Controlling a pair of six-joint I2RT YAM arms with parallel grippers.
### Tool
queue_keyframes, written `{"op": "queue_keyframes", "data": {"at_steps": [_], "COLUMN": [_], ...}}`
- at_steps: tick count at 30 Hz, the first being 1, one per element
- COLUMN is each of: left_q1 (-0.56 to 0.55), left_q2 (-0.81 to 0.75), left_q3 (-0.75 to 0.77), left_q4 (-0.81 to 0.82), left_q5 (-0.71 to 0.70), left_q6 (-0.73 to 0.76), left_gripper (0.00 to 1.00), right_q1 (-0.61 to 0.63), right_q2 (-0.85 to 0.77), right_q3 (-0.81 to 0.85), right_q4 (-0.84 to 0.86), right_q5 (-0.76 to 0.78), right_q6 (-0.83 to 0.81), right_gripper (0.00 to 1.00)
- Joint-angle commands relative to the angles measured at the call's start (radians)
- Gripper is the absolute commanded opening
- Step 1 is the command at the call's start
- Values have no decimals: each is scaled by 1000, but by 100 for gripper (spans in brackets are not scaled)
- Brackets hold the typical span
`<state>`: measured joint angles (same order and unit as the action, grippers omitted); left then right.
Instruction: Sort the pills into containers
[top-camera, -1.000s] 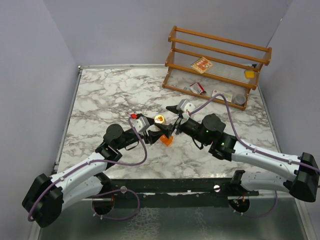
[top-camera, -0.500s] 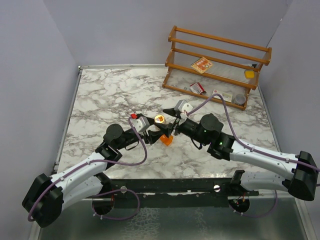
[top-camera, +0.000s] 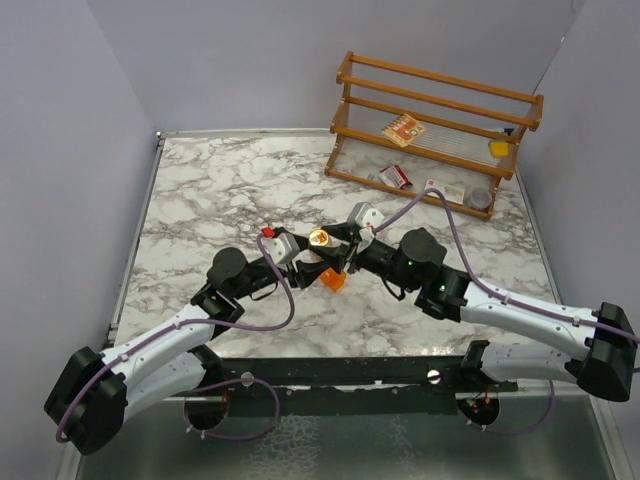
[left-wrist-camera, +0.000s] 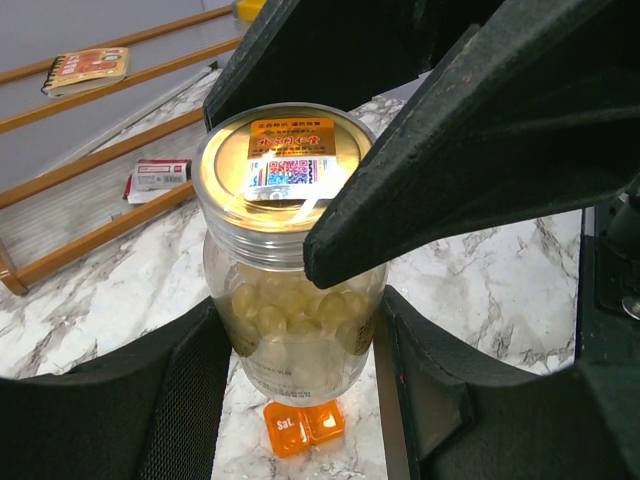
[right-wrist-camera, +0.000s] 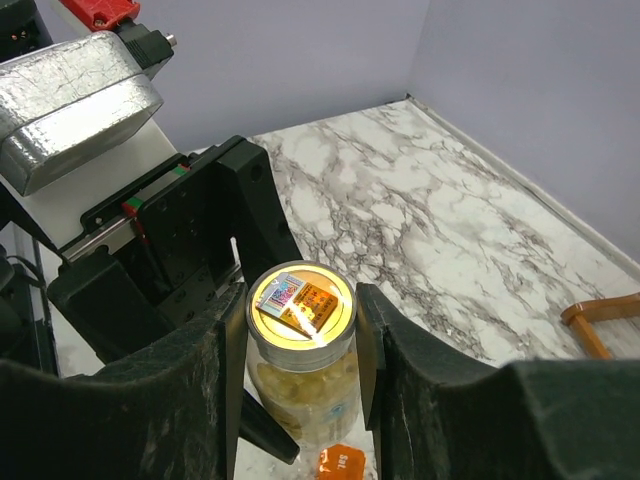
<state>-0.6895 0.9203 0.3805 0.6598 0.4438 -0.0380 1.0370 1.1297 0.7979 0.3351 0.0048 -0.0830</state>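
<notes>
Bright, even light, with glare atop the jar (left-wrist-camera: 288, 165)

"Sat" on orange box (left-wrist-camera: 288, 432)

Jar (top-camera: 320, 238) is held above mid-table (top-camera: 220, 190), upright, between the left gripper's (left-wrist-camera: 300, 360) fingers, which come in from the left. Right gripper (right-wrist-camera: 300, 330) comes in from the right, one finger on each side of the jar's lid; can't tell if they touch. Box (top-camera: 333, 280) lies on the table just below and nearer than the jar. Rack (top-camera: 435, 130) stands at the far right corner. One packet (top-camera: 403, 131) lies on its upper shelf, another (top-camera: 395, 177) on the lower shelf. Tin (top-camera: 479, 199) is at the lower right end.
</notes>
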Motion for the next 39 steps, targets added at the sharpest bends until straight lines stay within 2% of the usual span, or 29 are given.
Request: {"op": "queue_keyframes", "data": {"at_steps": [1, 16, 31, 39], "left_q1": [-6, -5, -5, -5], "left_q2": [0, -6, -24, -27], "left_q3": [6, 18, 26, 35], "left_q4": [19, 12, 11, 11], "left_q5": [94, 249, 264, 370], "left_q6": [0, -27, -42, -49], "left_gripper": [0, 0, 0, 0], "right_q1": [2, 2, 3, 3], "right_q2": [-30, -113, -116, -180], "right_q3": [38, 9, 11, 6], "right_q4": [-46, -130, -160, -191], "right_q5": [-32, -69, -87, -118], "right_q6": [-10, -24, -14, -51], "right_gripper": [1, 1, 1, 1]}}
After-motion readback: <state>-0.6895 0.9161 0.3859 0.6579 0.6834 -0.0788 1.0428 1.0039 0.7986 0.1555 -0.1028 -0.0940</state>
